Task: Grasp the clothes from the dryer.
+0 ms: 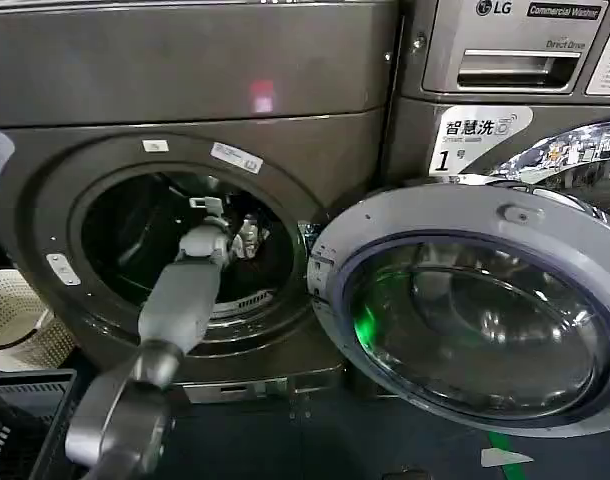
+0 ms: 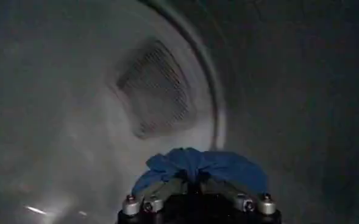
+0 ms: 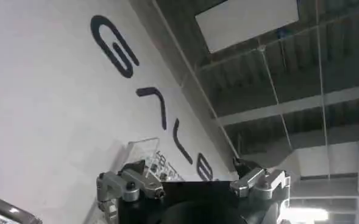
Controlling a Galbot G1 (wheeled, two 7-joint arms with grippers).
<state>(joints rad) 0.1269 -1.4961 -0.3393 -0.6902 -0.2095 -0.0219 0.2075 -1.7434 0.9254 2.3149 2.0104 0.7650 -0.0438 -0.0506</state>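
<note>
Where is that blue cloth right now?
The blue cloth sits bunched in the left gripper, deep inside the dryer drum.

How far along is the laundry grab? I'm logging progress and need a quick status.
Done: the dark grey-bronze front-loading dryer's round glass door hangs open and the left arm reaches into the steel drum. In hand: the left claw is closed on a bunched dark blue fabric garment. Left: pulling it out through the porthole. The right claw idles open, pointed toward the ceiling.
</note>
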